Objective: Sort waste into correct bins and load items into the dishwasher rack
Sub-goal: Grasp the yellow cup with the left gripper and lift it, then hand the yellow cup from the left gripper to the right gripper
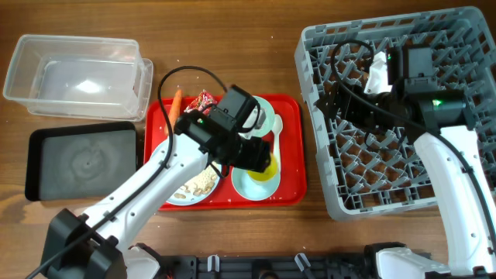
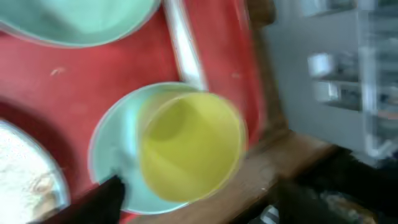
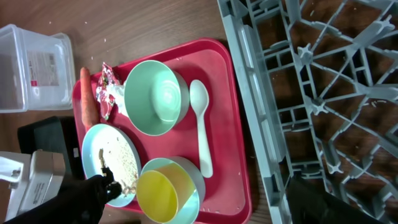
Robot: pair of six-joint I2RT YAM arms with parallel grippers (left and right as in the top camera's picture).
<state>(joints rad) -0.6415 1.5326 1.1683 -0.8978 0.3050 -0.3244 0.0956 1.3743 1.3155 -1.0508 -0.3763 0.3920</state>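
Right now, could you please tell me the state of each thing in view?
Tub: empty.
Black tray: empty.
Rack: no dishes visible.
Cup: upright, empty, standing in one bowl.
Other bowl: upright, empty.
Plate: strewn with crumbs.
Spoon: flat on red tray.
Carrot: whole, at red tray's edge.
Wrapper: crumpled.
Left gripper: open, above cup.
Right gripper: open, empty.

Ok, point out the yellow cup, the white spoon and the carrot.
yellow cup (image 3: 163,194), right wrist view, on its inner wall.
white spoon (image 3: 203,137), right wrist view, on the middle of its handle.
carrot (image 3: 87,94), right wrist view, on the middle of its length.
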